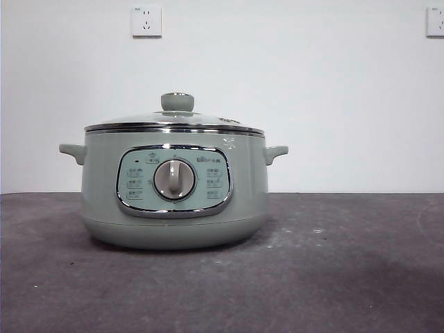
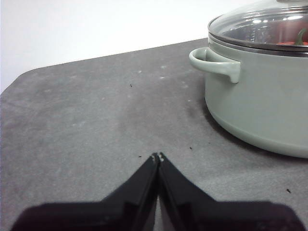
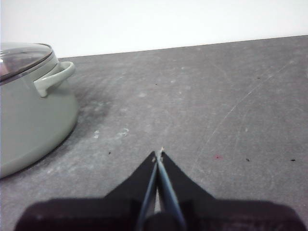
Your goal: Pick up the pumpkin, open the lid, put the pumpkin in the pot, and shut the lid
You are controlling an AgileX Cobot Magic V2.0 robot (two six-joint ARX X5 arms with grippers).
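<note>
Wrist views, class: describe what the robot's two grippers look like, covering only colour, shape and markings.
The left gripper has two matt black fingers, wedge-shaped, broad at the base and tapering to thin points with pale scuffed tips. The right gripper looks alike, though a bluish-grey inner face shows on one of its fingers. No cables or markings are visible.

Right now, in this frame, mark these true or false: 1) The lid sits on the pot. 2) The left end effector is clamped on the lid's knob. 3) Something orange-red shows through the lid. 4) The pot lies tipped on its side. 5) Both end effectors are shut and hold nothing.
1) True: the lid rests on the pot.
2) False: the left end effector hangs over bare table beside the pot, away from the knob.
3) True: an orange-red shape with a green bit shows through the glass, likely the pumpkin.
4) False: it stands upright, dial facing the front camera.
5) True: the right end effector too is shut over bare table.
</note>
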